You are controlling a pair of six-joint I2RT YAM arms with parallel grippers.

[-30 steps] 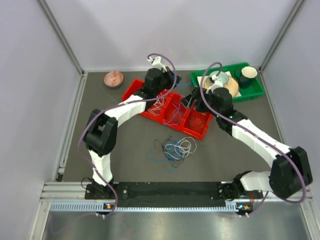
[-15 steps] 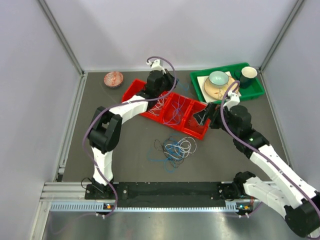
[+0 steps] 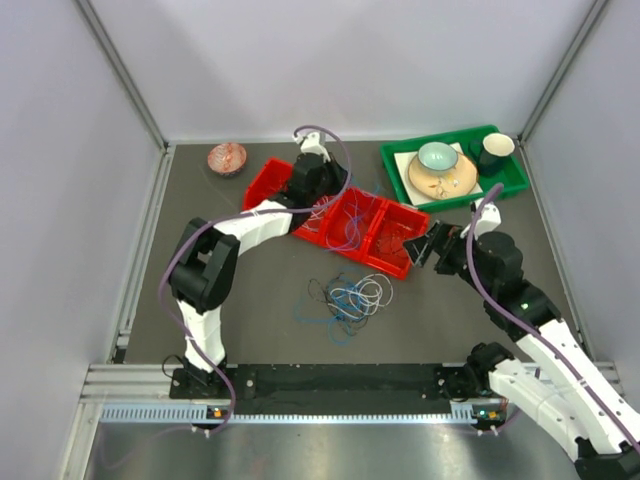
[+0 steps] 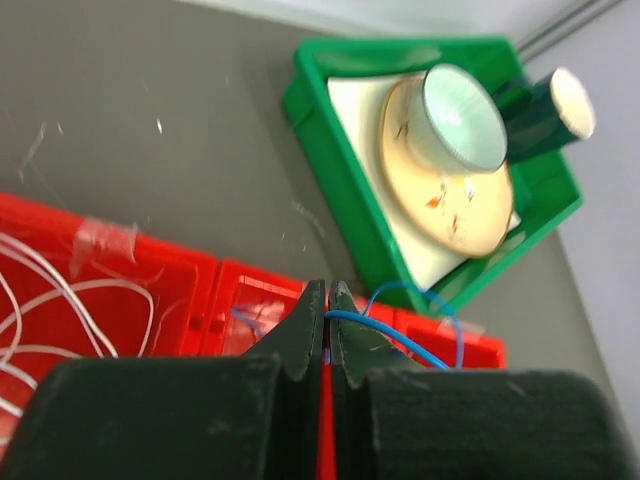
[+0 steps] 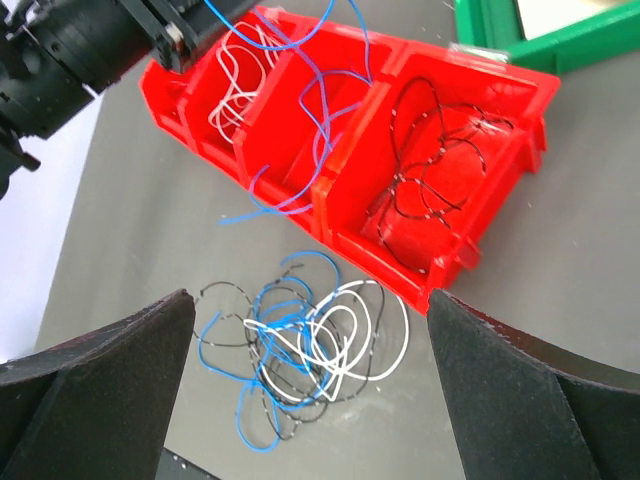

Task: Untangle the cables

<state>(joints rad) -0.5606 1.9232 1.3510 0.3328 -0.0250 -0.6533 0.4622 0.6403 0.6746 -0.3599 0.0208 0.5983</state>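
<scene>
The right end effector is hanging with its fingers spread wide and gripping nothing. A second ago it was hovering over the right compartment of the red tray; now it is sitting just off the tray's right end, nearer its own base. The left end effector is staying above the far side of the tray, fingers clenched on a blue cable, and its wrist is sitting slightly nearer than before.

Two arms are working over the tabletop. One red tray with four compartments is lying at the far middle, and one green tray at the far right is carrying one plate, one pale bowl and one dark cup. One reddish bowl is standing at the far left.

The held blue cable is drooping in loops over the third compartment from the left, its end trailing past the near rim. White cables are curling in the second compartment from the left and black cables in the right one. One tangle of blue, white and black loops is lying on the tabletop, near the tray's near side.
</scene>
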